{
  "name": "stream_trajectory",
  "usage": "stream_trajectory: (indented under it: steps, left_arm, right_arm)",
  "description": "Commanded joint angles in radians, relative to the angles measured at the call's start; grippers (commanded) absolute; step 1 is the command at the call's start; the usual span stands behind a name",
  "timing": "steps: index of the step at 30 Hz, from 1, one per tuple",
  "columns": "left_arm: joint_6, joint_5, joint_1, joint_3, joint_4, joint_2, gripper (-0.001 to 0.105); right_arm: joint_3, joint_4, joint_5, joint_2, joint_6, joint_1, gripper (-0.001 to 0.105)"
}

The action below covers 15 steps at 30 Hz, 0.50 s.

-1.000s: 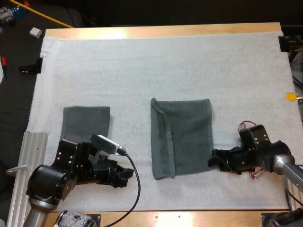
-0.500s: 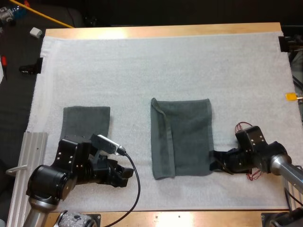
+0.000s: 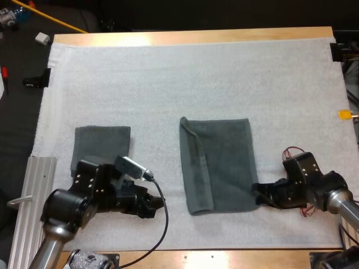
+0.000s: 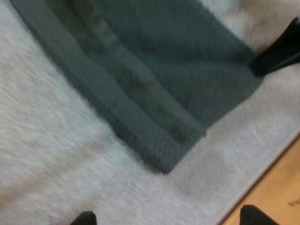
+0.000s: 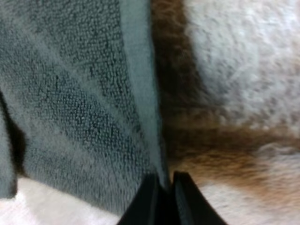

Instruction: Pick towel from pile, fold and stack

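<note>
Towel point(image 3: 219, 165): dark grey-green, flat at centre of mat point(image 3: 168, 78), left long side already turned over into narrow band. Folded towel point(image 3: 102, 147): near left of mat, likely start of stack, well apart. Right fingers point(image 5: 185, 199): closed, pinching towel's right edge close to its near corner. Left fingers point(image 4: 253, 216): spread apart, holding nothing, high over mat beside towel's near left corner. Progress, as judged: pick and spreading done, fold barely begun; remaining are main folds, then transfer onto folded towel.
</note>
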Motion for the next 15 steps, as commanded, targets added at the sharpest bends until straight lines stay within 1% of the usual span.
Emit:
stream_trajectory:
  steps: [1,3,5,6,7,8,10,12,15]
  left_arm:
    - [-0.016,0.069,-0.025,0.033,-0.039,0.06,0.059]
    - [-0.032,0.08,-0.067,0.044,-0.062,0.098,0.059]
    - [-0.045,0.069,-0.115,0.049,-0.082,0.135,0.059]
    - [-0.045,0.061,-0.128,0.046,-0.091,0.14,0.059]
    - [-0.043,0.063,-0.118,0.045,-0.088,0.132,0.059]
    - [-0.059,0.06,-0.149,0.046,-0.107,0.147,0.059]
    - [-0.1,0.037,-0.212,0.048,-0.148,0.182,0.059]
    - [-0.145,-0.006,-0.269,0.05,-0.189,0.224,0.059]
    - [-0.211,-0.056,-0.328,0.053,-0.248,0.291,0.059]
  right_arm:
    - [0.004,0.075,0.059,-0.021,-0.041,0.004,0.0]
    - [0.001,0.093,0.081,-0.024,-0.051,0.006,0.0]
    - [0.0,0.098,0.09,-0.02,-0.056,0.006,0.0]
    - [-0.001,0.093,0.085,-0.025,-0.053,0.005,0.0]
    - [0.0,0.088,0.081,-0.028,-0.051,0.005,0.0]
    - [0.001,0.092,0.083,-0.032,-0.053,0.005,0.0]
    - [0.0,0.097,0.086,-0.034,-0.054,0.006,0.0]
    - [0.0,0.099,0.088,-0.032,-0.053,0.006,0.0]
    - [0.002,0.1,0.089,-0.035,-0.052,0.007,0.0]
